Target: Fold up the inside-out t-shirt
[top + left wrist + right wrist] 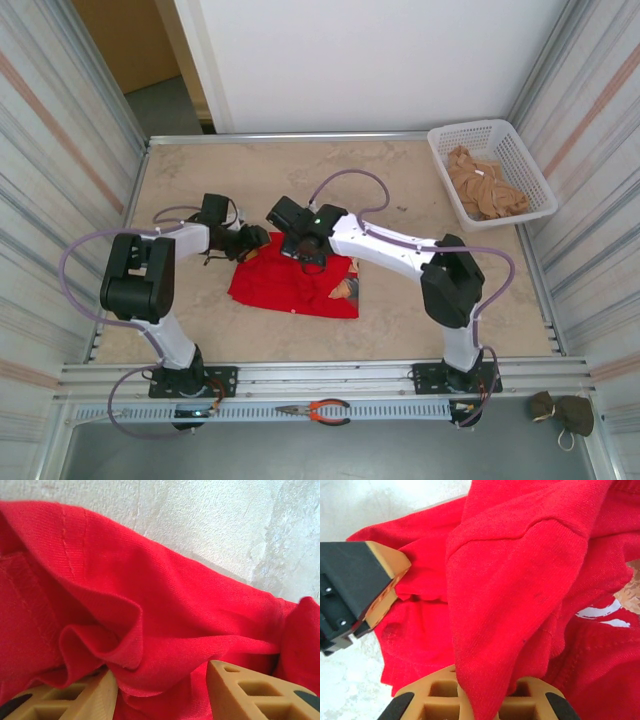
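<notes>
Zero finished folds that I can see. The inside-out t-shirt [290, 285] lies as a lumpy, roughly rectangular heap on the surface [420, 200], well apart from the basket [470, 127], on its near-left side. The edges are uneven and the cloth is bunched at the end away from the basket. A printed patch pokes out at the near corner on the basket side. My read is early-to-mid: the arms are gathering a layer, and the flattening and the actual folds are left to do.

Right fingers [435, 695]: closed tight, pinching a hanging flap of red cloth at the heap's far edge, basket side of the left fingers.
Left fingers [240, 695]: about half apart with a thick fold bulging between them, at the heap's end farthest from the basket. Can't tell if they clamp it or just straddle it.

Hard to read:
- Sleeves, collar and hem aren't identifiable in the heap, so which side faces out is a guess.
- White lettering [600, 615] peeks from under the flap, mostly covered.
- The mottled bit beside the lettering could be print or surface; unclear.
- In the top view both arms cover the heap's far edge.

The basket holds a tan garment [485, 185], not part of this job.
</notes>
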Robot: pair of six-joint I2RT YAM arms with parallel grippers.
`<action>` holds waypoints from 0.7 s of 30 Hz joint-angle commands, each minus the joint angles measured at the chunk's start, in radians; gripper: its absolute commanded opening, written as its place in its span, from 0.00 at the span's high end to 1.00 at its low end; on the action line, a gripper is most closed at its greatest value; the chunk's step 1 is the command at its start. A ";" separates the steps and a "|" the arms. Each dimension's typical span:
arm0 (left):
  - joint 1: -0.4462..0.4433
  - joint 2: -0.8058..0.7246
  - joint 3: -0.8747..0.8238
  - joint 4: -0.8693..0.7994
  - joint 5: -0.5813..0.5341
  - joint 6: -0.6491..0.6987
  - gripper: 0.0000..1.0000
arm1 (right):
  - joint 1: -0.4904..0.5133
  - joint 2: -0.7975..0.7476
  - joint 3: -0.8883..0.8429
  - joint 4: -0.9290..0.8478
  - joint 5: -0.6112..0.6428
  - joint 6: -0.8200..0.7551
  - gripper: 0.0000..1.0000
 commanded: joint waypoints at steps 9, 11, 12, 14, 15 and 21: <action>-0.004 0.070 0.008 -0.078 -0.009 -0.020 0.49 | 0.035 0.084 0.050 0.188 -0.094 0.034 0.60; 0.032 0.084 0.035 -0.074 0.023 -0.026 0.49 | 0.052 0.101 0.097 0.230 -0.163 -0.054 0.46; 0.057 0.089 0.055 -0.073 0.039 -0.032 0.49 | 0.065 0.103 0.127 0.244 -0.189 -0.116 0.39; 0.105 0.094 0.088 -0.068 0.073 -0.042 0.49 | 0.092 0.096 0.165 0.261 -0.221 -0.201 0.31; 0.130 0.094 0.111 -0.076 0.089 -0.041 0.49 | 0.104 0.084 0.177 0.271 -0.241 -0.244 0.30; 0.217 0.055 0.259 -0.200 0.130 0.007 0.48 | 0.105 -0.114 -0.034 0.240 -0.156 -0.331 0.25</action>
